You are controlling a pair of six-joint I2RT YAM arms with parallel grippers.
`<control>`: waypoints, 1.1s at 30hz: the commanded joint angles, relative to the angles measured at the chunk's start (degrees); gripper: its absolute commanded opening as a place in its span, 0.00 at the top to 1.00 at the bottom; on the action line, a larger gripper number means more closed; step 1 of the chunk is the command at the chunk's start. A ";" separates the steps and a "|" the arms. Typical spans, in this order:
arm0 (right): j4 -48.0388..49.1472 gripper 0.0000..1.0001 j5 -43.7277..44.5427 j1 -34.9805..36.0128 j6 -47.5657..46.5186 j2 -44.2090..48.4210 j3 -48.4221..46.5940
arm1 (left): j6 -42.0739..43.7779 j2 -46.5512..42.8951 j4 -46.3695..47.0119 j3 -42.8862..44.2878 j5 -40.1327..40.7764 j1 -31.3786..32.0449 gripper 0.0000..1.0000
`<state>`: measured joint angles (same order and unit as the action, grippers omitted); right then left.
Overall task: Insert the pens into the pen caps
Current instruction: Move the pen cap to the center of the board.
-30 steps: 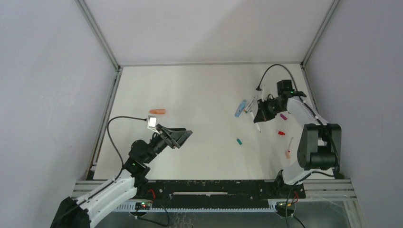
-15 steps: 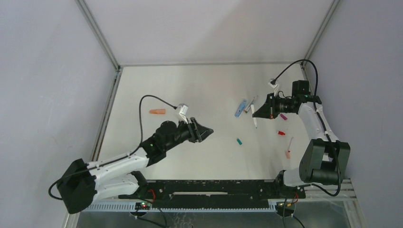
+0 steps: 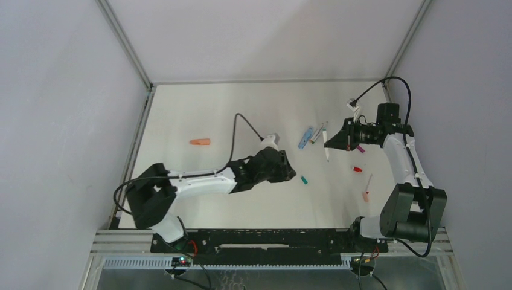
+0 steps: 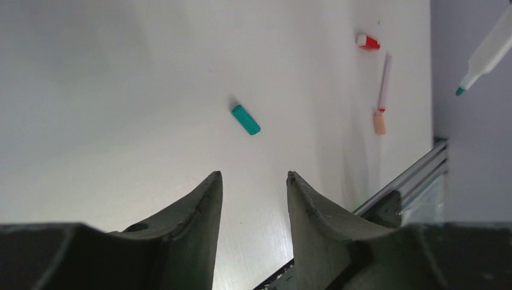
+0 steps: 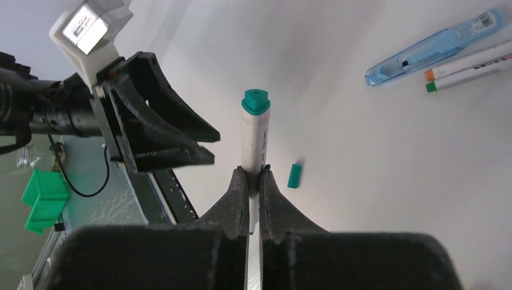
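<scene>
My right gripper (image 5: 254, 172) is shut on a white pen (image 5: 254, 130) with a teal end. From above, that pen (image 3: 327, 153) points down out of the right gripper (image 3: 329, 144), over the table's right side. A teal pen cap (image 3: 304, 179) lies flat just right of my left gripper (image 3: 291, 173). In the left wrist view this cap (image 4: 245, 119) lies ahead of the left gripper (image 4: 253, 175), whose jaws stand apart with nothing between them. The held pen's teal tip (image 4: 460, 91) shows at the upper right.
Two more pens (image 3: 318, 132) and a long light blue object (image 3: 305, 137) lie left of the held pen. A magenta cap (image 3: 360, 148), a red cap (image 3: 357, 170) and a thin pen with a salmon cap (image 3: 366, 192) lie at the right. An orange cap (image 3: 200, 142) lies far left.
My left arm has swung right across the table to the teal cap, and its jaws have narrowed. My right gripper has risen, still holding the pen.
</scene>
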<state>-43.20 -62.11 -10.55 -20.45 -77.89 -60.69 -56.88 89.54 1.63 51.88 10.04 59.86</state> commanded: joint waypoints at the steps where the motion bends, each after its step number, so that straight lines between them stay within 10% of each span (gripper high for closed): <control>1: 1.54 1.00 -1.76 -0.73 1.09 1.98 0.13 | 12.89 4.70 -7.76 11.02 -2.67 1.13 0.51; 10: 1.54 1.00 -2.82 -2.10 1.09 2.57 0.15 | 73.60 4.81 -6.10 8.66 -34.27 -0.20 0.46; 15: 1.47 1.00 -3.00 -2.92 0.92 1.97 0.13 | 97.60 6.24 -11.73 8.92 -35.08 -2.49 0.41; 24: 1.48 1.00 -3.68 -5.20 0.64 0.92 0.13 | 117.67 16.46 -24.20 21.05 -39.47 -5.18 0.41; 33: 1.26 1.00 -5.48 -8.09 0.89 -0.50 0.13 | 120.03 23.76 -30.42 31.50 -37.27 -4.31 0.44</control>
<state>-42.76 -65.54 -18.20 -20.01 -77.76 -60.64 59.20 111.13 -24.69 77.34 -27.29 54.78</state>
